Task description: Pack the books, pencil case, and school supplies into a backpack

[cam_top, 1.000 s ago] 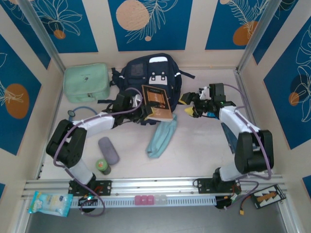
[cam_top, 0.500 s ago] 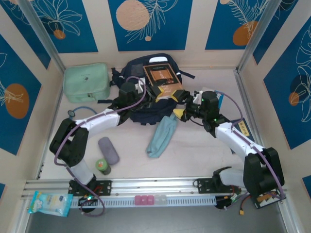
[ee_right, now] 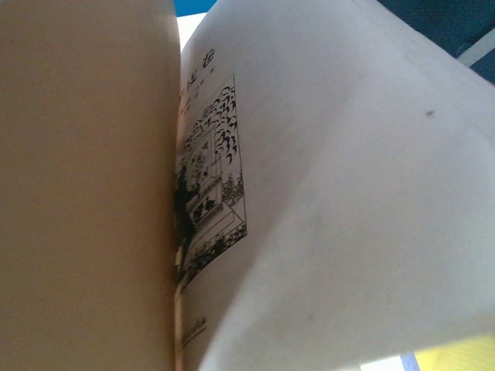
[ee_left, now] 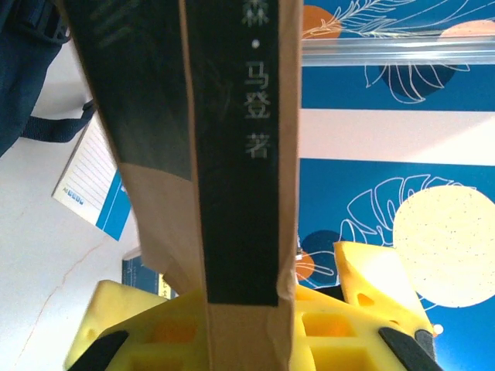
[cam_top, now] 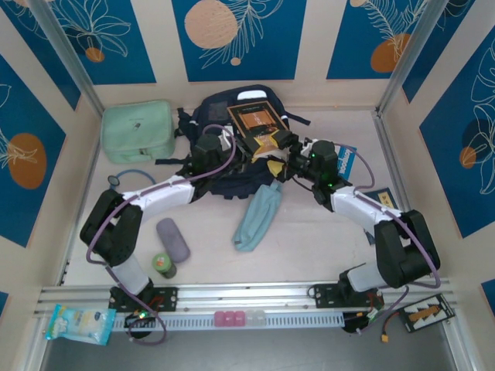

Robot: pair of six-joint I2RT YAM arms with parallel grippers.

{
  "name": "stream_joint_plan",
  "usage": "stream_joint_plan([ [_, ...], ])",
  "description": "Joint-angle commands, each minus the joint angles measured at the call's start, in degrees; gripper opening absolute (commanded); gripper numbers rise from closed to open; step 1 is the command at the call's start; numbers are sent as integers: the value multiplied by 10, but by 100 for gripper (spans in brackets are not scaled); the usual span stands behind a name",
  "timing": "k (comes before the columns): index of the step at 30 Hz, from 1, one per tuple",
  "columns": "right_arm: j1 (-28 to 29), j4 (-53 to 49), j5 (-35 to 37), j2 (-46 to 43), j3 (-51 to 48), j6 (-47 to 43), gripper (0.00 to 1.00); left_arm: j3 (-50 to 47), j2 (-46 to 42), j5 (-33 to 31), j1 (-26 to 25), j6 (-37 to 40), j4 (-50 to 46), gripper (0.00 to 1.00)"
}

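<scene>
Pale tabletop [cam_top: 309, 232]. Left gripper [ee_left: 244, 317] clamps thick brown book [cam_top: 259, 127] over large navy fabric backpack [cam_top: 220, 108]; right gripper [cam_top: 280, 161] at its edge, grip unclear. Inserting book; next, probably align with opening, lower.

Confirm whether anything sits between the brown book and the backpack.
Nothing visible does. The brown book hangs directly over the backpack, clamped in the left gripper jaws. The bag's opening is hidden beneath the book and arms.
</scene>
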Motion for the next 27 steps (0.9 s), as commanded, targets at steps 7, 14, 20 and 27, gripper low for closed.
stream_joint_plan([
  [7,26,96,112,14,14,32,83,-4,-17,-22,-12,-3,77,0],
  [14,21,67,145,-15,3,18,43,-12,-35,-26,-14,10,52,0],
  [20,1,3,112,-22,28,-35,11,-13,-63,-27,-13,76,-79,52],
  [27,-49,-138,101,-88,33,-175,5,51,-83,-144,-9,393,-471,88],
])
